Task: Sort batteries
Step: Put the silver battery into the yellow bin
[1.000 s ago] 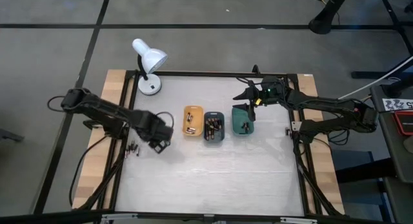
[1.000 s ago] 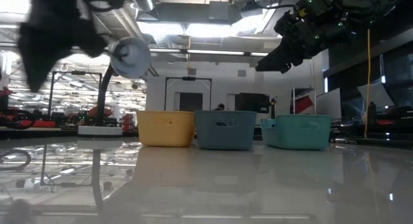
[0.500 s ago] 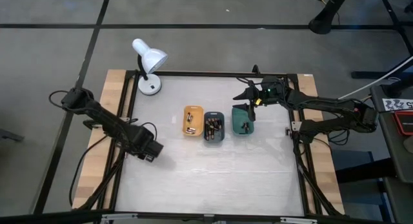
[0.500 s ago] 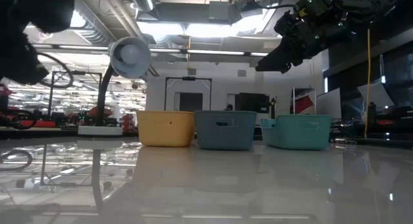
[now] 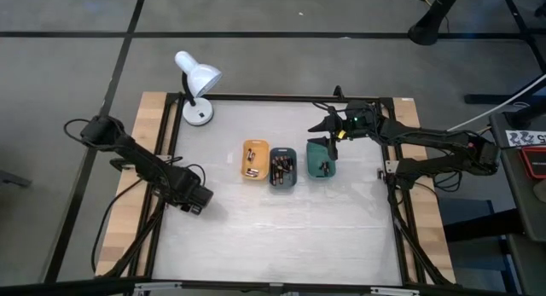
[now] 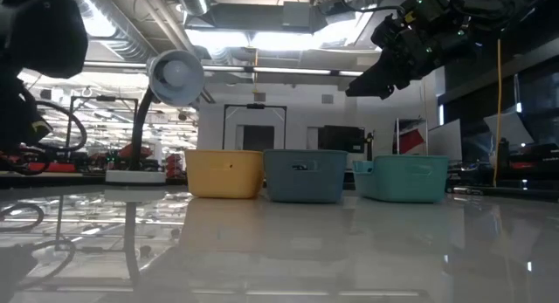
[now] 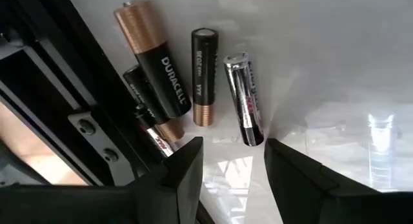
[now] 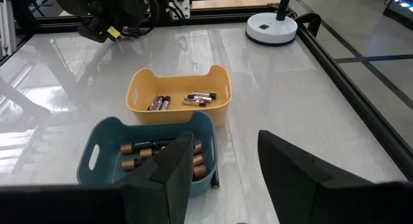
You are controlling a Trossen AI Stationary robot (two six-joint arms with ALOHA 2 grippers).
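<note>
Left tool [image 7: 232, 162], spread, sits low over loose batteries [image 7: 200, 88] at the desk's [image 5: 281, 236] left edge; I judge it's lined up for a pick. Farther off, right tool [image 5: 328, 125], spread and holding nothing, hovers over the green tray [image 5: 320, 159], waiting.

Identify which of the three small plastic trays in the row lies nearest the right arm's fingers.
The green rounded plastic tray, at the row's right end. The right gripper hovers just behind it; the dark teal tray and orange tray lie farther left.
</note>
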